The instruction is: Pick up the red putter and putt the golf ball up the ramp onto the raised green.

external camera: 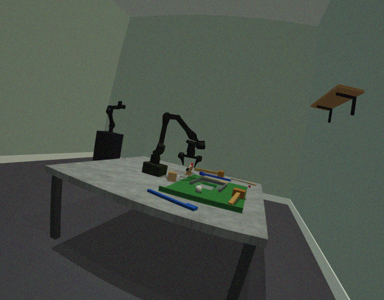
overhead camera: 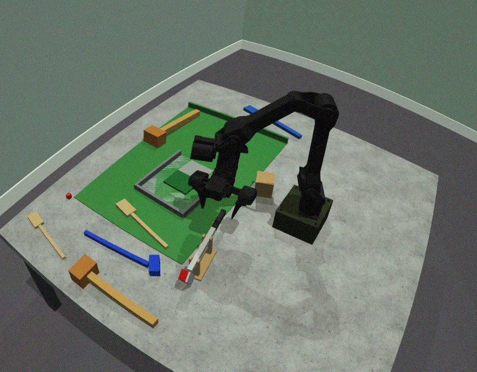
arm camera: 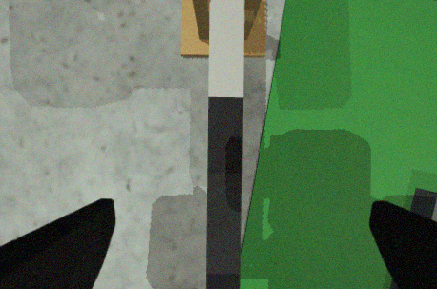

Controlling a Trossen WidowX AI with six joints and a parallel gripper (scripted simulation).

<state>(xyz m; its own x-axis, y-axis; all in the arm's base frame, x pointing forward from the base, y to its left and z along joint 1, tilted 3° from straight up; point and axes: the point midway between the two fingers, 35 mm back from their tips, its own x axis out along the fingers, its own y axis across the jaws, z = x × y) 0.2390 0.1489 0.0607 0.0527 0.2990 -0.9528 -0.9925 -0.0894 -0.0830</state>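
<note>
The red putter (overhead camera: 200,253) (arm camera: 226,32) rests sloping on a wooden stand (overhead camera: 206,266) (arm camera: 188,48), red head towards the front in the top view, dark handle at the other end. My gripper (overhead camera: 218,212) (external camera: 189,165) (arm camera: 242,213) is open and empty, pointing down above the handle, which runs between the fingertips in the wrist view. The white golf ball (external camera: 198,188) sits on the green mat (overhead camera: 106,184) (external camera: 185,187); the arm hides it in the top view. The raised dark green (overhead camera: 177,180) adjoins a light grey ramp (overhead camera: 194,166), inside grey walls (overhead camera: 158,200).
A wooden block (overhead camera: 265,184) (external camera: 172,175) stands near the arm base. An orange mallet (overhead camera: 154,136) and a tan paddle (overhead camera: 148,230) lie on the mat. A blue mallet (overhead camera: 118,248), a larger orange mallet (overhead camera: 122,298) and another blue club (overhead camera: 287,129) (external camera: 171,199) lie around it.
</note>
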